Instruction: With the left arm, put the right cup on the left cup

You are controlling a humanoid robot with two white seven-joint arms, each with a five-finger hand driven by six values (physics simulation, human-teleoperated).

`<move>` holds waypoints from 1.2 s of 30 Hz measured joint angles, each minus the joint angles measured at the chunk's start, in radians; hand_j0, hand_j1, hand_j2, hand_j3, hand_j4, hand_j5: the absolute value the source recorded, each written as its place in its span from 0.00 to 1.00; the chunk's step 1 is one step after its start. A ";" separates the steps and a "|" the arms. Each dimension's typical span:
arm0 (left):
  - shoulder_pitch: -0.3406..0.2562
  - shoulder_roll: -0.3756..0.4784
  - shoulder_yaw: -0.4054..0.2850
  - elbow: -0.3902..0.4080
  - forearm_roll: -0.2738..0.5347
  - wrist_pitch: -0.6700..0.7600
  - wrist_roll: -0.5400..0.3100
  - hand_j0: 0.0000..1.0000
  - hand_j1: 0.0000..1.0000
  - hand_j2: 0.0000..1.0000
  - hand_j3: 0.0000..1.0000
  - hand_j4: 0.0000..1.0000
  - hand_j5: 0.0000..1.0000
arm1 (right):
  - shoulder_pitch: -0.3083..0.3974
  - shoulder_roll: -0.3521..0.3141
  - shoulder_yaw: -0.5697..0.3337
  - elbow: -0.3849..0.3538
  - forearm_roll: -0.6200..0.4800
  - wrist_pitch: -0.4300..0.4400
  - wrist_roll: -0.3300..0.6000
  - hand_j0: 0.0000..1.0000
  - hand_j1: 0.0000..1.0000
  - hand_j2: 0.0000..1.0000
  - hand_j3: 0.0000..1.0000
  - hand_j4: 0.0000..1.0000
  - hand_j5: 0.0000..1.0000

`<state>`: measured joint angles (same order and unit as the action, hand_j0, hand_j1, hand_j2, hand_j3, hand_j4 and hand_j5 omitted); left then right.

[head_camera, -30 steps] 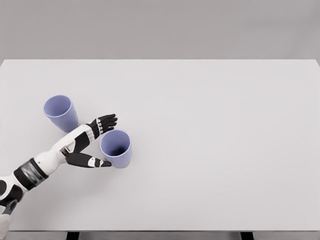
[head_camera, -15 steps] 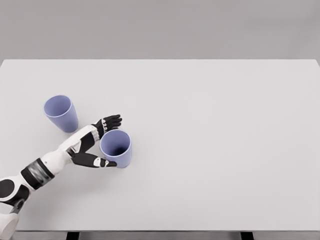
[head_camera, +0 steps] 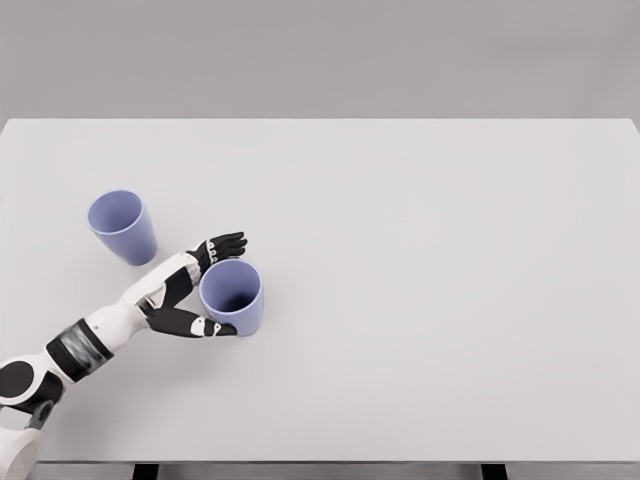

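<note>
Grasp step: the left hand point(head_camera: 205, 285) brackets the right cup point(head_camera: 232, 295), fingers spread, not yet closed; next, squeeze, lift toward the left cup point(head_camera: 122, 226).

Left arm enters from lower-left corner, forearm angled up and to the right, white w/ black joint bands. Left hand point(head_camera: 197, 285) at end of it, wrist roughly straight, palm facing right. Fingers point(head_camera: 226, 243) extended up-right, thumb point(head_camera: 198, 326) stretched out low to the right, wide gap between them. Hand spread, not closed. Right arm not visible.
</note>
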<state>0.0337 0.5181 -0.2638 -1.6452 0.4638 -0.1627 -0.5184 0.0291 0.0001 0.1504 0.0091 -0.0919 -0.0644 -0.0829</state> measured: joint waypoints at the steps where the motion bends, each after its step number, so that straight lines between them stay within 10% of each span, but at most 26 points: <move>1: 0.002 0.000 0.000 0.000 -0.001 0.000 0.000 1.00 1.00 1.00 1.00 1.00 1.00 | 0.000 0.000 0.000 0.000 0.000 0.000 0.000 1.00 1.00 1.00 1.00 1.00 1.00; 36: 0.000 0.004 0.000 -0.019 0.004 0.002 0.001 0.64 0.64 0.64 0.64 0.64 0.64 | 0.000 0.000 0.000 0.000 0.000 0.000 0.000 1.00 1.00 1.00 1.00 1.00 1.00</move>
<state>0.0337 0.5226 -0.2637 -1.6638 0.4682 -0.1609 -0.5175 0.0291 0.0001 0.1504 0.0091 -0.0919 -0.0644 -0.0830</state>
